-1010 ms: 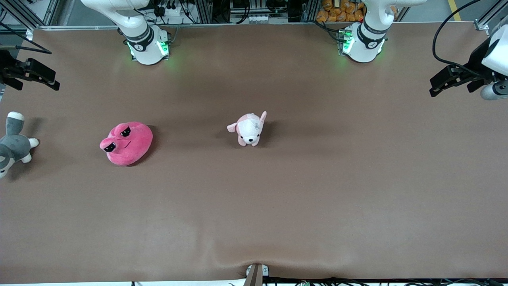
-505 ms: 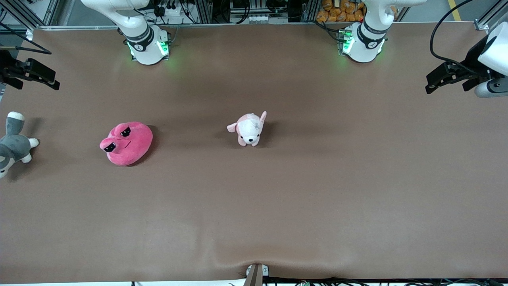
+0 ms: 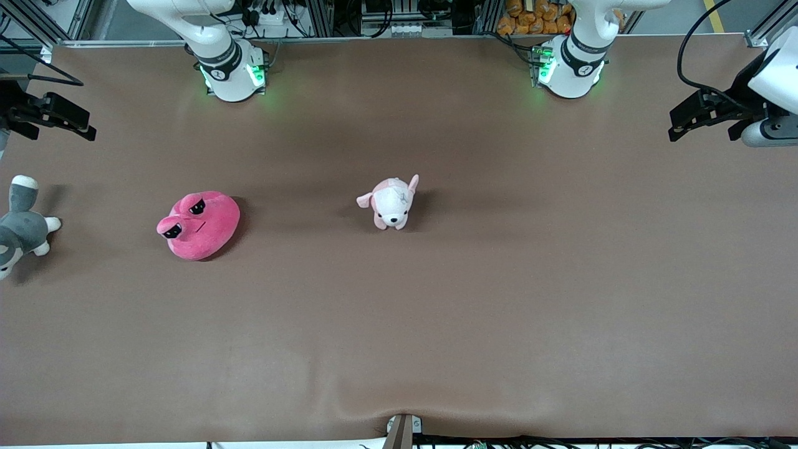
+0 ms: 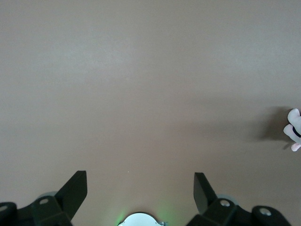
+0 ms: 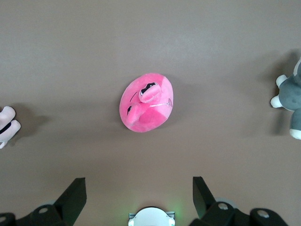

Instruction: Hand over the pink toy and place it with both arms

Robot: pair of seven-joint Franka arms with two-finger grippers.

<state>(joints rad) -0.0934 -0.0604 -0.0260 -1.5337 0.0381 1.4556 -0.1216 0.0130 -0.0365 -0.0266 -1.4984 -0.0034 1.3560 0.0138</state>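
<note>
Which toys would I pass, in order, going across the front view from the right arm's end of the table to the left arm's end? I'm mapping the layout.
Grey plush → pink toy → puppy plush.

the pink toy (image 3: 199,225) is a round, hot-pink plush blob lying on the brown table in the left-middle part of the front view, toward the right arm's end of the table. two bulging black eyes with drooping pink lids sit on the upper left of its body in that view, with a thin mouth line just below them. it lies flat, untouched, casting a soft shadow on the table. in the right wrist view the pink toy (image 5: 146,102) sits near the centre of the frame, its eyes and face turned upward.
</note>
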